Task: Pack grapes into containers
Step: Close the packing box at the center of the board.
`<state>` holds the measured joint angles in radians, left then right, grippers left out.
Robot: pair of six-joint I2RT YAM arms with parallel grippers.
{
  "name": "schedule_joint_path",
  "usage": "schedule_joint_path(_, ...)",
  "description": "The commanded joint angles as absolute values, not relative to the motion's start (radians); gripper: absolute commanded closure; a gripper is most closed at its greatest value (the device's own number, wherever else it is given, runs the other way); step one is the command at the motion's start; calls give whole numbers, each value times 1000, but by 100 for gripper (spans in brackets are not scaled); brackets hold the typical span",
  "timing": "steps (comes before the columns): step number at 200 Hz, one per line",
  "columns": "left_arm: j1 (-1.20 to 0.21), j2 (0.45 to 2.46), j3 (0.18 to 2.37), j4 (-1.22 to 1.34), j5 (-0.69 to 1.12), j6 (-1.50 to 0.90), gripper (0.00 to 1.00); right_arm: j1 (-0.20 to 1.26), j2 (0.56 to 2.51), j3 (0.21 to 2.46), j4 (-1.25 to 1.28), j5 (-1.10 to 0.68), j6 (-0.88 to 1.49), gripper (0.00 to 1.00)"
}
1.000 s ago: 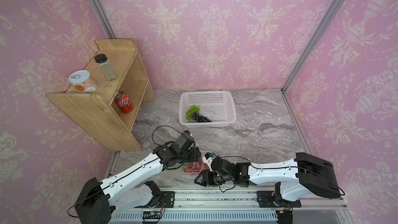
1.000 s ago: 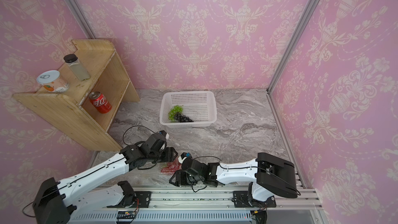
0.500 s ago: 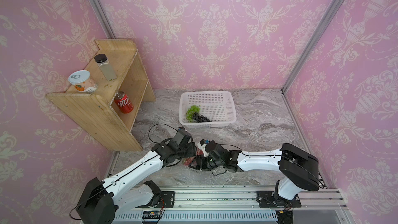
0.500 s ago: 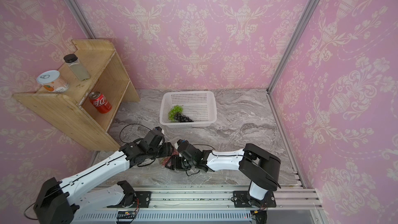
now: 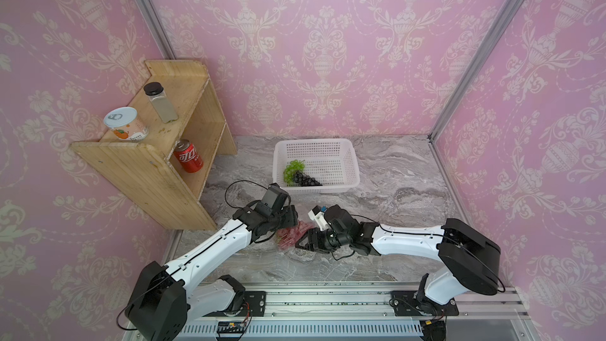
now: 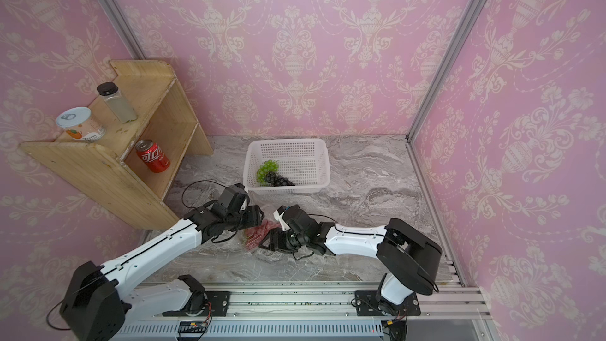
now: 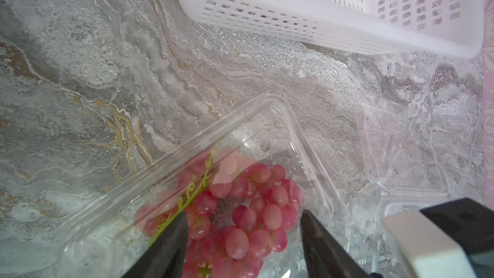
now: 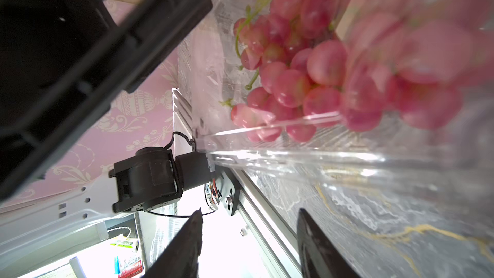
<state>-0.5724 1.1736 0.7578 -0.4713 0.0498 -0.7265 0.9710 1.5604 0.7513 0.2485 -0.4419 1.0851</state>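
Red grapes point(image 5: 290, 236) point(image 6: 255, 233) lie in a clear container point(image 7: 268, 119) near the table's front. My left gripper point(image 5: 291, 222) point(image 7: 243, 217) hangs open over it, fingers either side of the red grapes point(image 7: 256, 217), not closed on them. My right gripper point(image 5: 303, 241) point(image 8: 248, 225) is open and empty, low beside the container point(image 8: 294, 156), its near wall in front of the red grapes point(image 8: 307, 76). A second clear container point(image 7: 401, 156) lies empty next to the first. Green grapes point(image 5: 292, 169) and dark grapes point(image 5: 305, 179) sit in the white basket point(image 5: 348, 159).
A wooden shelf point(image 5: 154, 172) stands at the left with a red can point(image 5: 188, 160), a tin point(image 5: 126, 124) and a jar point(image 5: 160, 102). The basket wall point(image 7: 267, 22) is close behind the containers. Pink walls enclose the table; a metal rail point(image 5: 328, 300) runs along the front.
My right gripper has moved from the front edge back toward the container of red grapes and now sits beside it. The left gripper has shifted slightly over the grapes.
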Motion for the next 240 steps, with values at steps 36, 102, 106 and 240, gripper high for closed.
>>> schedule_joint_path(36,-570,1169,764,-471,121,-726,32,876,1512,616,330,-503,1174,45)
schedule_joint_path(102,-580,1170,770,-496,143,-729,32,739,1535,695,146,-584,1084,46)
schedule_joint_path(106,-580,1170,770,-498,143,-729,33,730,1537,700,129,-587,1076,46)
schedule_joint_path(240,-591,1215,778,-493,157,-721,33,633,1622,813,95,-703,1000,55)
